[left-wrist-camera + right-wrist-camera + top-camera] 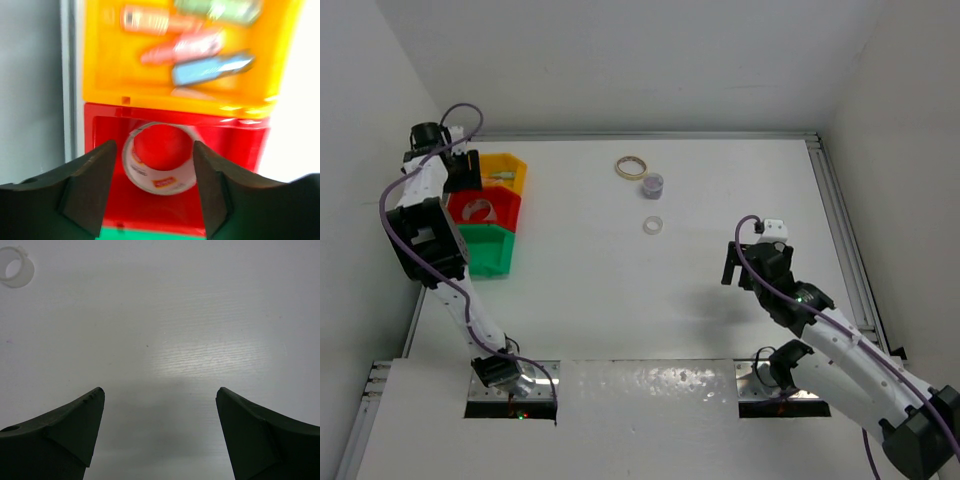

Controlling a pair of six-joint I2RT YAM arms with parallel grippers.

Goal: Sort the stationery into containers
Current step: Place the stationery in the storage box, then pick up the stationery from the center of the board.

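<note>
at the upper left of the overhead view, three bins stand in a column by the bench's edge: a yellow bin (pixel 510 168) farthest up, a red bin (pixel 492 205) in the middle, a green bin (pixel 488 250) lowest. the left gripper (pixel 153 147) hangs over them with its jaws spread wide and nothing held. through the gap its own camera looks down at a white tape roll (pixel 145 176) lying flat on the floor of the red bin. above that, in the same blurred view, the yellow bin holds an orange stick (pixel 150 20), a green stick (pixel 220 9), a pink stick (pixel 182 47) and a blue stick (pixel 212 69). i can make out nothing in the green bin from overhead. so part of the job looks done: the sticks are together and one roll is binned.

moving right to the upper middle of the overhead view, three pieces lie loose on the bench (pixel 620 300): a thin tan ring (pixel 630 166), a purple-grey roll (pixel 653 184) just beside it, and a small white ring (pixel 653 225) a little lower, apart from both. these are what is left, by my reading, and each sits well apart from the bins.

at the right of the frame, the right gripper (pixel 732 268) hovers over bare bench, jaws wide apart and empty. the small white ring sits in the upper left corner of its camera view, well clear of its fingers.
</note>
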